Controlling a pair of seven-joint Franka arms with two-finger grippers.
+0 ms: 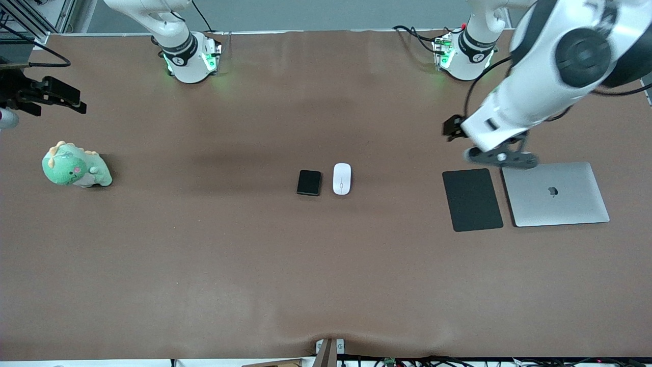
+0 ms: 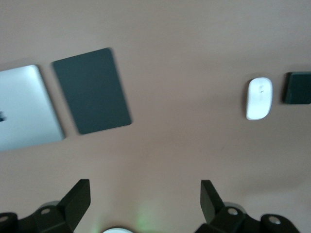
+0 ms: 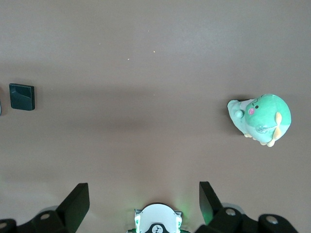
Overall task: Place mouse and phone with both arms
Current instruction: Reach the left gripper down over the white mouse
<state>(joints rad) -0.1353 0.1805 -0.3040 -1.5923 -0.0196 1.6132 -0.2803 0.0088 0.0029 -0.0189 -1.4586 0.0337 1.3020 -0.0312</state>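
Two small things sit side by side at the middle of the surface: the white mouse (image 1: 342, 178) and the black phone (image 1: 309, 182), close together but not touching, the phone toward the right arm's end. Neither is held.

That closeness is the main hazard. A finger coming down between them could nudge the neighbour, and if both arms reach in together their end effectors could crowd or strike each other over the same spot.

The left end effector (image 2: 146, 196) hangs spread wide and empty above the bare surface, near the edge of the mouse pad (image 1: 472, 200) and the closed laptop (image 1: 555, 193). The low, rounded mouse could slip out of a pinch that lands off-centre; the thin phone gives the fingers little edge to catch and may just slide.

The right end effector (image 3: 144, 196), likewise released and empty, hovers over the right arm's end of the surface, near the green plush dinosaur (image 1: 75, 166). From there its reach to the phone is long, and a low sweep might brush the toy.

A further risk is mistaking the large dark pad for the phone.
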